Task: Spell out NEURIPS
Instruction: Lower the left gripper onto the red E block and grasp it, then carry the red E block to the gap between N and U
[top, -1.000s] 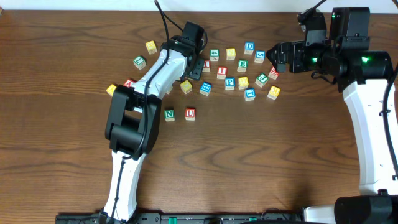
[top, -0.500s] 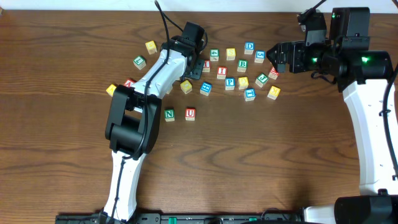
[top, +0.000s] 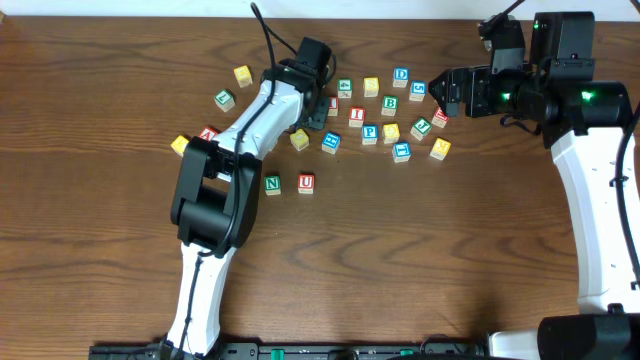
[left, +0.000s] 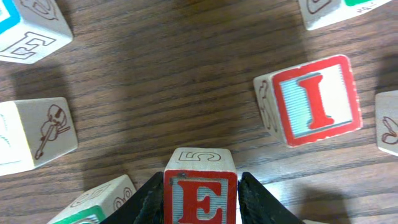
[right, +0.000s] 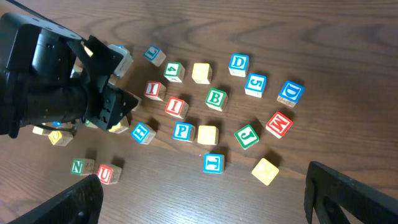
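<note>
Just left of the red I cube (top: 356, 115), the left end effector (left: 200, 206) was closing on the red E cube (left: 200, 193), one finger at each side. The green N cube (top: 272, 184) and red U cube (top: 306, 183) sat side by side on the desk (top: 450, 250), below and left of the I cube. The right end effector (top: 436, 96) hung with its fingers wide apart, well right of the I cube, holding nothing.

Even, fairly bright light from above falls on the table (top: 420, 260), leaving short soft shadows beside the cubes (top: 370, 131), while the left wrist close-up shows broader, murkier shadows (its wood grain stays crisp) and the right wrist view has a pale sheen on the far wood and blurred, dark lower corners.
</note>
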